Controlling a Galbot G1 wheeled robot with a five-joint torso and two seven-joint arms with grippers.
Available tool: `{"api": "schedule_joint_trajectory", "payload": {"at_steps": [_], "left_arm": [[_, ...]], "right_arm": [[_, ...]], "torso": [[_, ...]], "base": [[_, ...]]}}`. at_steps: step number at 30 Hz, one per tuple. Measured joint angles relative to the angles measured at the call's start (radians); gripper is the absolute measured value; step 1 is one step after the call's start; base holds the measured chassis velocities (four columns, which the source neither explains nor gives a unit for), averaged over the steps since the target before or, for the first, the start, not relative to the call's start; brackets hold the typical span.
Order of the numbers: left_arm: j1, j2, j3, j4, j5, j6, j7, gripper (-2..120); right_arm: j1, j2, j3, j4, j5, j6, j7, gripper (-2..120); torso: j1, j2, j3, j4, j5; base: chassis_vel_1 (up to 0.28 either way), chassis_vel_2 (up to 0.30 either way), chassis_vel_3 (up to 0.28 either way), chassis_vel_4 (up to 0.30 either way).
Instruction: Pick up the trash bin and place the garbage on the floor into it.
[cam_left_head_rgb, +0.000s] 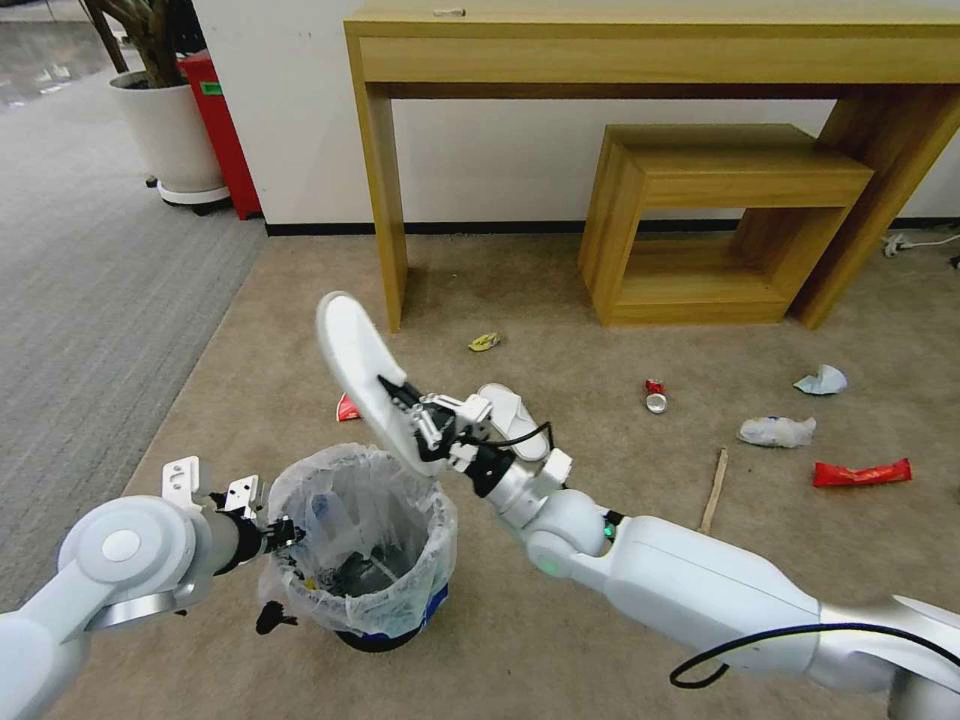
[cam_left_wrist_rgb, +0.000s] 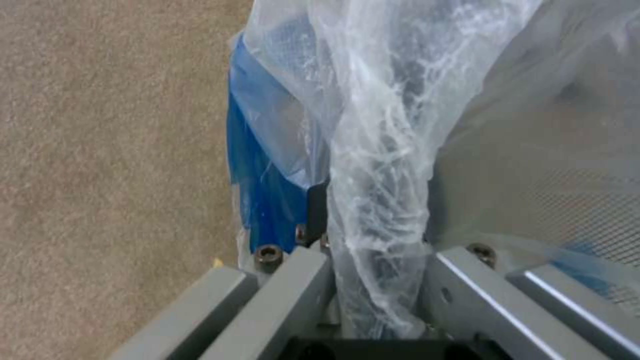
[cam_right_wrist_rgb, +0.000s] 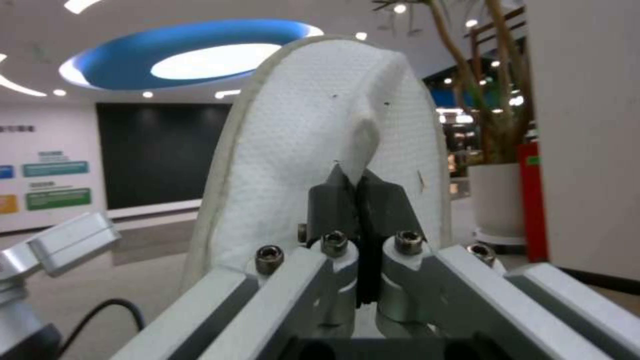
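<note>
Since the right gripper (cam_left_head_rgb: 405, 398) is pinching a white slipper (cam_left_head_rgb: 355, 365) above the trash bin (cam_left_head_rgb: 360, 545), whose rim the left gripper (cam_left_head_rgb: 283, 532) clamps, I'd centre it before letting go.

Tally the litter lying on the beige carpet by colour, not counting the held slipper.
Red: 3, scrap, can, long wrapper
White: 3, slipper, crumpled paper, crushed bottle
Yellow: 1, small wrapper
Brown: 1, stick
Total: 8

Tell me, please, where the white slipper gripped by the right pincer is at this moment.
In the head view the white slipper is held upright in the right pincer, just above the far rim of the trash bin.
</note>
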Motion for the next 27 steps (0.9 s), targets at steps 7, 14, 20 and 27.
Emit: {"api": "schedule_joint_trajectory", "payload": {"at_steps": [7,14,20,27], "left_arm": [[0.008,-0.006,-0.01,-0.017,-0.004,0.0,-0.005,0],[0.012,-0.011,-0.013,-0.028,-0.007,-0.001,-0.009,0],[0.009,-0.014,-0.013,-0.034,-0.009,-0.001,-0.01,0],[0.011,-0.014,-0.021,-0.049,-0.015,-0.001,-0.015,0]], "right_arm": [[0.032,0.07,-0.054,-0.027,0.0,0.0,0.004,0],[0.042,0.116,-0.095,-0.049,0.0,0.0,0.004,0],[0.054,0.136,-0.126,-0.073,-0.001,0.003,0.001,0],[0.047,0.145,-0.138,-0.095,-0.013,0.009,-0.004,0]], "torso": [[0.0,0.0,0.0,0.0,0.0],[0.0,0.0,0.0,0.0,0.0001],[0.0,0.0,0.0,0.0,0.0001],[0.0,0.0,0.0,0.0,0.0001]], "base": [[0.0,0.0,0.0,0.0],[0.0,0.0,0.0,0.0],[0.0,0.0,0.0,0.0],[0.0,0.0,0.0,0.0]]}}
